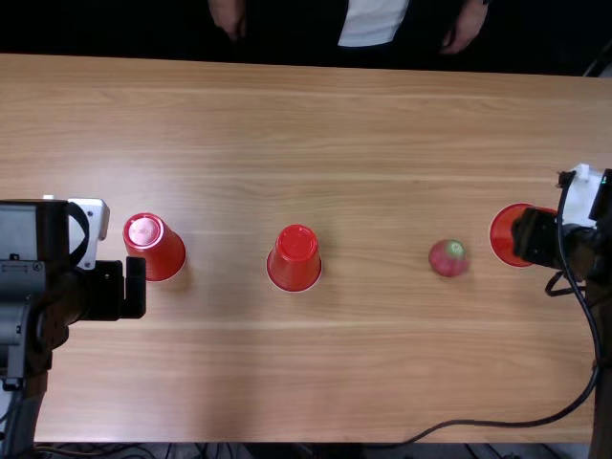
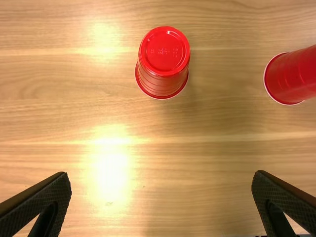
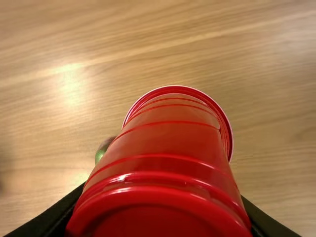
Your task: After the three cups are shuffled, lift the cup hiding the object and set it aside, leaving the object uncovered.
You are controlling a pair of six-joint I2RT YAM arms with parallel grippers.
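Two red cups stand upside down on the wooden table: the left cup (image 1: 153, 247) (image 2: 163, 61) and the middle cup (image 1: 295, 258) (image 2: 291, 74). A small red and green ball (image 1: 448, 257) lies uncovered right of the middle cup. A sliver of the ball (image 3: 102, 150) peeks out beside the third cup. My right gripper (image 1: 534, 239) (image 3: 163, 224) is shut on that third red cup (image 1: 510, 234) (image 3: 173, 163), which is upside down with its open mouth toward the table. My left gripper (image 1: 134, 287) (image 2: 158, 212) is open just near of the left cup, holding nothing.
A black cable (image 1: 516, 421) from the right arm loops over the table's near right corner. Bare wood (image 1: 306, 124) stretches across the far half of the table, beyond the cups.
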